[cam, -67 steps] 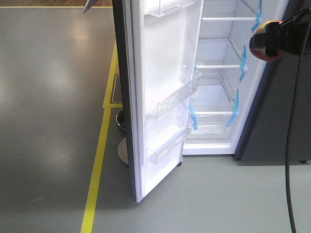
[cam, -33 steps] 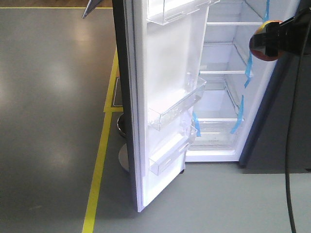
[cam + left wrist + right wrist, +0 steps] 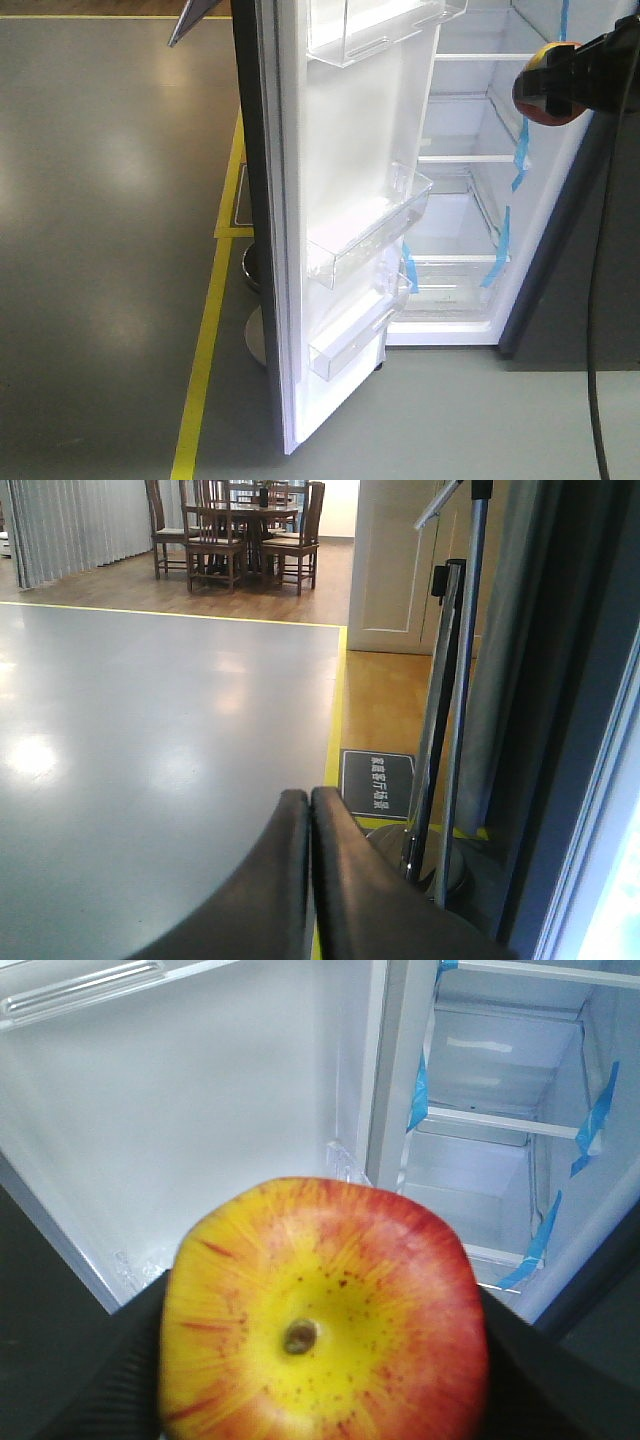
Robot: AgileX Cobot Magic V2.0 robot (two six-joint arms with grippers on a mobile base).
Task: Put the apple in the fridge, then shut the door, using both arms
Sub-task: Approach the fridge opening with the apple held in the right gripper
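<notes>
The fridge (image 3: pixel 470 220) stands open, white inside with shelves and blue tape strips. Its door (image 3: pixel 340 200) is swung wide toward me, with clear bins on its white inner face. My right gripper (image 3: pixel 550 85) is shut on the red and yellow apple (image 3: pixel 540 80) and holds it in the air at the upper right, in front of the open compartment. In the right wrist view the apple (image 3: pixel 320 1310) fills the lower frame between the black fingers (image 3: pixel 90 1360), with the fridge shelves (image 3: pixel 500 1120) behind. My left gripper (image 3: pixel 308 805) is shut and empty, left of the door's outer edge.
Grey floor with a yellow line (image 3: pixel 205 330) runs left of the door. A metal pole stand with a round base (image 3: pixel 440 730) and a dark floor sign (image 3: pixel 378 783) sit by the fridge's outer side. A table and chairs (image 3: pixel 240 530) stand far back.
The fridge and door have grown larger and shifted down and right in the front view, as the base closes in. The apple stays at the same spot in the frame.
</notes>
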